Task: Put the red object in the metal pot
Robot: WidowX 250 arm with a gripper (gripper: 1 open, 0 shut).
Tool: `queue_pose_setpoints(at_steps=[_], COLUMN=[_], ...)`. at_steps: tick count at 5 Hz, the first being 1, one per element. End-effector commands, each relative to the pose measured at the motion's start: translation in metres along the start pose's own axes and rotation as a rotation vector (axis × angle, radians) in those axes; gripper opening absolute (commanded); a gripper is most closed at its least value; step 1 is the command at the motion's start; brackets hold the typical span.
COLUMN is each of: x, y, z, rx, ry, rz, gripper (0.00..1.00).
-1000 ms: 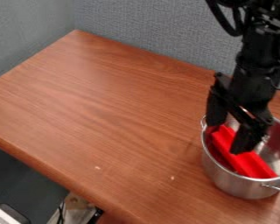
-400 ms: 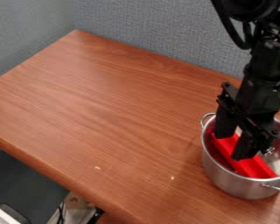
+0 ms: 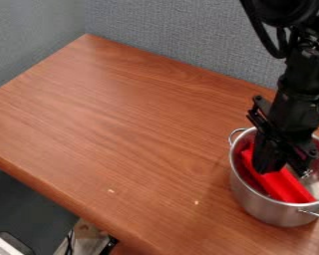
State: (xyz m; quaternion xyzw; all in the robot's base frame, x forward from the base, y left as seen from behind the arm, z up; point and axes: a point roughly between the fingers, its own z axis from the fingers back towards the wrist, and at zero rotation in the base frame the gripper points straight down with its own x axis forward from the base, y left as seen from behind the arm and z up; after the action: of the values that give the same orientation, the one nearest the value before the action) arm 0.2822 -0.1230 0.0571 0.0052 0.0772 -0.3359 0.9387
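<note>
Landmark: the metal pot (image 3: 262, 204), shiny steel, standing upright near the front right corner of the wooden table (image 3: 109, 120).
Pot rim: round and open; a bare metal handle (image 3: 309, 211) shows at its right edge.
Red object (image 3: 282, 183): inside the pot, lying tilted along the interior from the upper left down toward the lower right; its upper end is hidden behind the gripper.
Gripper (image 3: 281, 161): black, pointing straight down, lowered into the mouth of the pot directly over the red object.
Hand state: fingers drawn together, clenched; whether they grip the red object cannot be told, since the fingertips sit low in the pot against the red surface.
Arm (image 3: 302, 60): black, rising from the gripper above the pot to the top right edge of view.
Table surface left of the pot: brown wood grain, extending to the far left corner.
Behind the table: grey textured wall (image 3: 136, 25).
</note>
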Motion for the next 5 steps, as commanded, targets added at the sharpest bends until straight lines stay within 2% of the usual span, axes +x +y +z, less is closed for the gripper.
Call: queue_pose_setpoints(at_steps=[1, 5], x=[0.000, -0.006], y=[-0.002, -0.002], z=[0.017, 0.028], rx=[0.023, 0.042], ry=[-0.046, -0.065], rz=[-0.009, -0.007], gripper=[0.00, 0.00])
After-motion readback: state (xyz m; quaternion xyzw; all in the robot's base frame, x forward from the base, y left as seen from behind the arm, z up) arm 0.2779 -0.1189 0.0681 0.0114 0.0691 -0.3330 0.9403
